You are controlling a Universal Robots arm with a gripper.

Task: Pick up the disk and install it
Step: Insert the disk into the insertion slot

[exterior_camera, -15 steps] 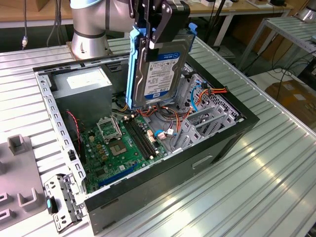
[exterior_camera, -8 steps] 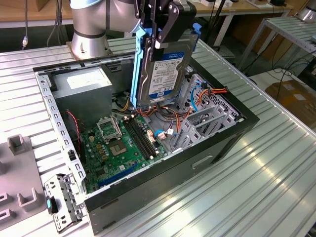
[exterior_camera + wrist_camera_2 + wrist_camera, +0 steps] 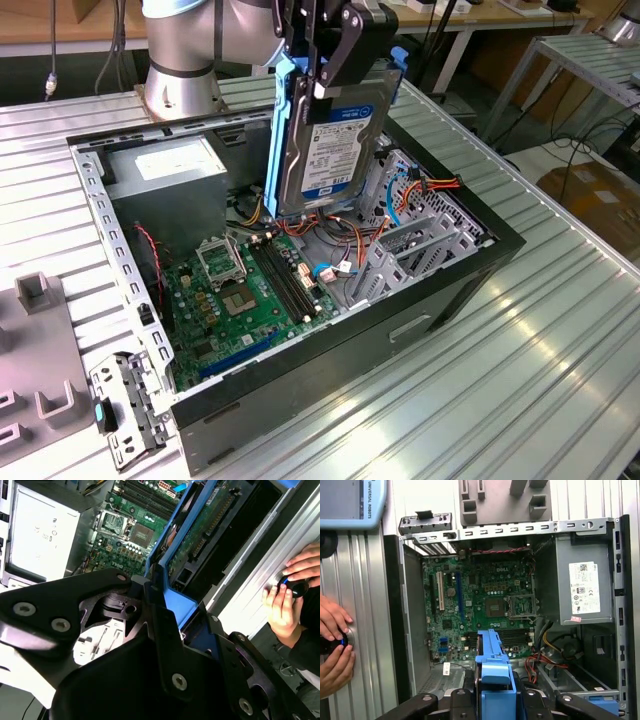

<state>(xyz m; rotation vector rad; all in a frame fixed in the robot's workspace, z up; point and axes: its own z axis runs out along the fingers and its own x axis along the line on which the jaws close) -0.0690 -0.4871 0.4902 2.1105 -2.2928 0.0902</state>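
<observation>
Ribbed aluminium counter (image 3: 560,380), open PC case (image 3: 300,385) lying on it, side panel off.

Across the exterior view, left to right:
- grey fixture plate (image 3: 35,290) with blocks: 1
- loose metal bracket (image 3: 125,405) on the counter, just beside the case corner: 1
- grey power supply (image 3: 165,170) in the far corner of the case: 1
- motherboard (image 3: 240,300): 1
- disk (image 3: 335,140): 1, hanging upright above the case interior, label facing the camera, 2 blue side rails. Jaws are clamped on its top end.
- metal drive cage (image 3: 420,245): 1, with an orange/red cable bundle (image 3: 425,185) beside it
- person's hands (image 3: 332,645) in the first wrist view: 2, on a dark knob on the counter just outside the case wall

Risks, my read:
- Grip is at one end only, so the disk could swing or slip and drop onto the board's sockets.
- The lower edge sits close to loose cables. Lowering it could snag or pinch them.
- Rails not square to the cage would jam on entry.
- Hands are near the case, and a wide arm move could reach them.
</observation>
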